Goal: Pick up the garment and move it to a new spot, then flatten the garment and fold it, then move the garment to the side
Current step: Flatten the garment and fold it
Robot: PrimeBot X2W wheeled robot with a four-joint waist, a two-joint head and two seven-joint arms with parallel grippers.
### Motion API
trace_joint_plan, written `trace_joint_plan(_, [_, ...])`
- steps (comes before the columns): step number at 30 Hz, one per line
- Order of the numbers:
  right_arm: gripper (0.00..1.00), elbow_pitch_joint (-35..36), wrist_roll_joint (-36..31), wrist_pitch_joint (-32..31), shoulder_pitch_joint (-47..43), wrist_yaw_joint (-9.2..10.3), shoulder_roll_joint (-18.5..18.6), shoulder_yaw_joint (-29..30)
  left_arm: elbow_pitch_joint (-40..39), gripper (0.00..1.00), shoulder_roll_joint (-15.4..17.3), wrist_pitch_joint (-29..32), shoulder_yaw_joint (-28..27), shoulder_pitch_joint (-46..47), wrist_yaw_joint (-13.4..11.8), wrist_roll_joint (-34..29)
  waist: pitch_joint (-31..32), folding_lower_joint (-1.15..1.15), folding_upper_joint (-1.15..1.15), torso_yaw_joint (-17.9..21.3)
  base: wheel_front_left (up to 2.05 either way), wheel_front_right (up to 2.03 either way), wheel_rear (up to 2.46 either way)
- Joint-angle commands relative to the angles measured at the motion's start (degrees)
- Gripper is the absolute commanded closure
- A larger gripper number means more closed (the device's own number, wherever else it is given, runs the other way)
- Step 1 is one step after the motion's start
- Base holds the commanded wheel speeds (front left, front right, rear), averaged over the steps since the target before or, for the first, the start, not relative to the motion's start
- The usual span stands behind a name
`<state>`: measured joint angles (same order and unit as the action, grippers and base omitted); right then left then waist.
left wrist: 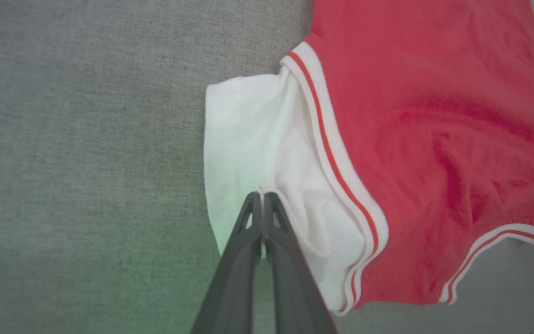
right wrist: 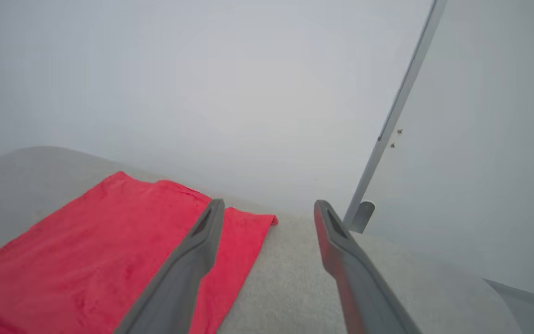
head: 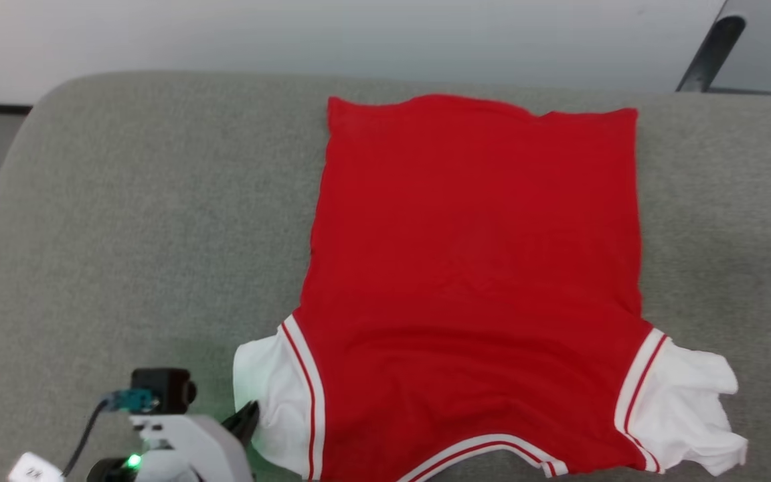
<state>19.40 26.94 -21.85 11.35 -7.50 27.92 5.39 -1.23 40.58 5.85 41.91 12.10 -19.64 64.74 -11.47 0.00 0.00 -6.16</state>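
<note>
— Grey fabric surface (head: 124,234), pale wall (head: 359,33) behind; what do you log on it, operator?
— You log the garment (head: 472,268): spread flat, right of centre, plain red side up; hem at the far edge, striped neckline at the near edge; a white sleeve (head: 268,402) at each near corner.
— And your claws?
— Your left gripper (left wrist: 262,195): jaws together, tips touching the near-left sleeve; whether cloth is pinched, you cannot tell. Your right gripper (right wrist: 269,204): jaws apart, empty, held above the surface beside the garment's far right corner; a slanted metal bar (right wrist: 401,102) beyond.
</note>
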Motion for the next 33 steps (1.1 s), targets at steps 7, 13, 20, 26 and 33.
trace_joint_plan(7, [0.0,-18.64,-2.06,-5.46,20.81,0.01,0.61,-3.93,1.08,1.0,-3.32,0.44,2.25,5.15,2.07,-2.92,-5.11,0.0,0.0,-6.14,0.0,0.0,0.0])
trace_joint_plan(13, [0.0,-34.69,-0.15,-15.52,33.63,0.02,4.03,-9.11,2.32,1.0,-6.65,0.73,4.35,9.01,4.0,-4.87,-8.19,0.0,0.0,-11.3,0.0,0.0,0.0])
trace_joint_plan(20, [0.0,-49.24,-0.87,-26.17,43.52,0.01,6.28,-11.22,4.61,1.0,-10.33,0.76,6.21,12.26,6.22,-6.01,-11.38,0.0,0.0,-16.01,0.0,0.0,0.0])
trace_joint_plan(26, [0.0,-58.51,-4.18,-31.57,48.25,0.01,6.2,-8.74,6.69,1.0,-12.91,0.39,7.29,14.48,8.38,-6.38,-14.01,0.0,0.0,-19.07,0.0,0.0,0.0])
trace_joint_plan(33, [0.0,-65.1,-8.8,-32.21,50.73,0.01,4.85,-4.72,9.14,1.0,-15.32,0.09,8.26,16.3,10.19,-6.76,-16.35,0.0,0.0,-20.98,0.0,0.0,0.0])
